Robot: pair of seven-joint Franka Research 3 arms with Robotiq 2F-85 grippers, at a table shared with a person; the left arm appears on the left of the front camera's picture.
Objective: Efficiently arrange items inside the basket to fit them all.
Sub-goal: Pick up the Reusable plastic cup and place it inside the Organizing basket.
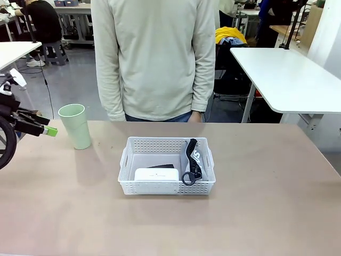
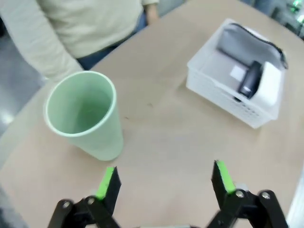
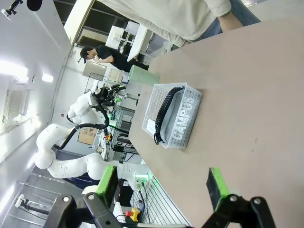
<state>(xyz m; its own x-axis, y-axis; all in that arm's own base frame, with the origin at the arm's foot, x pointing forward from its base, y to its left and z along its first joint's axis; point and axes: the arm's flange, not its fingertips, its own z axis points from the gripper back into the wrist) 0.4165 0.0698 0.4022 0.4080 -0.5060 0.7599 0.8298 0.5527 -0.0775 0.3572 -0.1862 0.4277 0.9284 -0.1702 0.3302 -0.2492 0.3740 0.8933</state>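
Note:
A pale green cup (image 1: 74, 126) stands upright on the table, left of the white lattice basket (image 1: 167, 187). In the basket lie a white case (image 1: 155, 174) and a black stapler (image 1: 162, 166) behind it. The grey pouch (image 1: 195, 157) stands on edge along the basket's right side. My left gripper (image 1: 45, 124) hovers open just left of the cup; in the left wrist view my left gripper (image 2: 166, 183) is empty, with the cup (image 2: 85, 114) ahead and the basket (image 2: 213, 95) farther off. My right gripper (image 3: 161, 185) is open and empty, well away from the basket (image 3: 192, 111) and the pouch (image 3: 178, 126).
A person in a pale sweater (image 1: 154, 58) stands at the far edge of the table, right behind the basket. Bare tabletop (image 1: 266, 202) stretches in front of and to the right of the basket. A white table (image 1: 287, 74) stands behind on the right.

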